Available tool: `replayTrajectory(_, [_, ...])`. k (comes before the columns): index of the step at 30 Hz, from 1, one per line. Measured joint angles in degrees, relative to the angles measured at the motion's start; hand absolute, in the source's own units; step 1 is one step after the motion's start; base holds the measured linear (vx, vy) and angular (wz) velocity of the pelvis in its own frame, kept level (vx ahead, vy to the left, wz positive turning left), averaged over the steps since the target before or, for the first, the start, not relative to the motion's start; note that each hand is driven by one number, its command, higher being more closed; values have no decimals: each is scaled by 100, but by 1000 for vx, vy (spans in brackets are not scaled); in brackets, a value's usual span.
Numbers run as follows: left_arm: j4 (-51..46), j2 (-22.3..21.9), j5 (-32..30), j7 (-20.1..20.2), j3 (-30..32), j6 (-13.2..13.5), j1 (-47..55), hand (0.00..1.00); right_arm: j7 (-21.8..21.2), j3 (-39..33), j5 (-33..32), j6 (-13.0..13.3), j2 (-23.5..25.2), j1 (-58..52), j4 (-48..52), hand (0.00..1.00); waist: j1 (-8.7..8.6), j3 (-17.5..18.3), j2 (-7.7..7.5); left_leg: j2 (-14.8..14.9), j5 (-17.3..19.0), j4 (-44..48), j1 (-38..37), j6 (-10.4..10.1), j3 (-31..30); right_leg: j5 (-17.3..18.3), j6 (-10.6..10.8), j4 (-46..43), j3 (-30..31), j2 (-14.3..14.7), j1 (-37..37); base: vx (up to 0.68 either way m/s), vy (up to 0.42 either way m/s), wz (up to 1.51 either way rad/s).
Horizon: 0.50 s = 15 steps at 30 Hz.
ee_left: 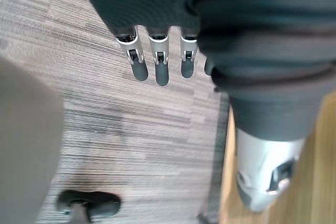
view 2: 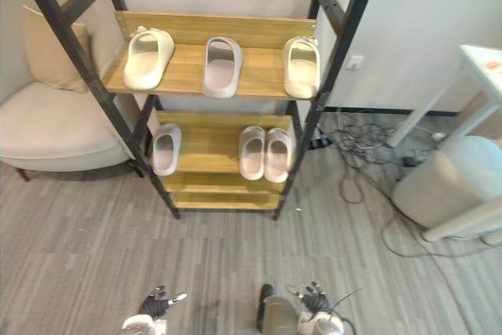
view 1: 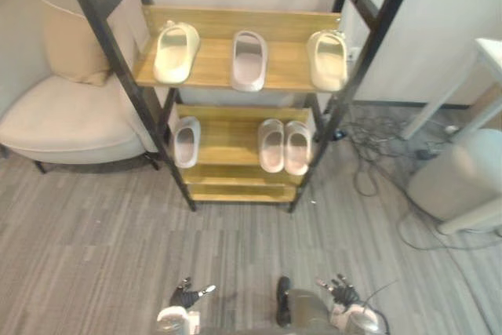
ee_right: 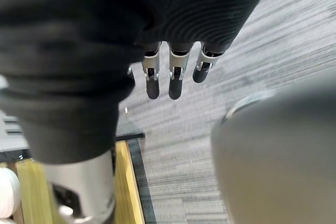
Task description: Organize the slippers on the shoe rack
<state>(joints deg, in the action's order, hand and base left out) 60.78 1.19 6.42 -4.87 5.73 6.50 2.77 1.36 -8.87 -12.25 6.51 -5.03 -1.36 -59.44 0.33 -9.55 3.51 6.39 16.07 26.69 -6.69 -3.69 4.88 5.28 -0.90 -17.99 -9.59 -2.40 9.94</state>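
Both hands hung low and empty, well short of the rack.

The left hand [view 1: 187, 296] and right hand [view 1: 339, 291] had straight fingers. The rack [view 1: 210, 68] stood ahead across open floor. On the top shelf lay the left cream slipper [view 1: 176, 53], grey slipper [view 1: 249, 60] and right cream slipper [view 1: 329, 60], apart, long axes front to back. Below, a lone slipper [view 1: 186, 141] lay towards the left hand's side and a touching pair [view 1: 284, 147] towards the right. An armchair [view 1: 67, 119] crowded the left and cables [view 1: 376, 143] the right.

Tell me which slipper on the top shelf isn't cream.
The middle slipper: it is pale pinkish grey, while the left slipper and right slipper are cream.
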Motion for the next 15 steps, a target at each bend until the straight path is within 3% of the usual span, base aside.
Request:
replayTrajectory(2, [-156, -88, 43, 1, 222, -3, 32, 0, 11, 15, -12, -20, -45, -81, 23, 0, 20, -24, 46, 278, -402, 1268, 483, -226, 128, 92, -84, 201, -76, 93, -350, 353, -171, 18])
replayTrajectory(3, [-262, -62, 44, -2, 265, 6, 99, 0, 45, 24, -27, -18, -43, -165, 35, 0, 52, -56, 17, 568, -381, 2109, 772, -199, 294, 219, -148, 335, -100, 146, -710, 356, -156, 3])
replayTrajectory(5, [-330, -42, 46, -2, 234, 32, 131, 0, 103, 8, -136, -17, 3, -238, 33, 0, 52, -64, -30, 846, -234, 2402, 1017, -159, 682, 271, -156, 637, -149, 141, -1238, 289, -85, 2])
replayTrajectory(7, [-333, -13, 42, -1, 196, 52, 97, 0, 100, 7, -138, -18, 28, -236, 13, 0, 52, -55, -70, 835, -136, 1718, 1281, -165, 869, 248, -117, 936, -114, 67, -1502, 304, 7, -7])
replayTrajectory(9, [-284, 73, 36, -2, -5, 51, 29, 0, 102, 3, -139, -29, 45, -202, -16, 0, 59, -78, -123, 556, -148, 306, 1365, -234, 824, 223, -44, 1056, -55, -95, -1642, 266, 105, -15])
replayTrajectory(11, [-262, 129, 33, -2, -219, 48, -10, 0, 104, 0, -145, -28, 35, -219, -35, 0, 53, -92, -121, 177, -817, -1195, 1278, -256, 463, 252, 168, 1091, 4, -196, -1691, 244, 200, -20])
replayTrajectory(12, [-206, 128, 32, 1, -322, 56, -6, 0, 103, 1, -141, -27, -8, -226, -49, 0, 55, -66, -39, 143, -1526, -1645, 1251, -240, 253, 309, 284, 1159, 80, -129, -1764, 233, 227, -18])
replayTrajectory(15, [-33, 441, 31, 1, -493, 46, -117, 0, 112, 14, -123, -26, 233, -200, -157, 0, 37, -27, -478, -181, -1587, -2117, 806, -105, 408, 331, 507, 1253, 130, -455, -1903, 204, 172, -16])
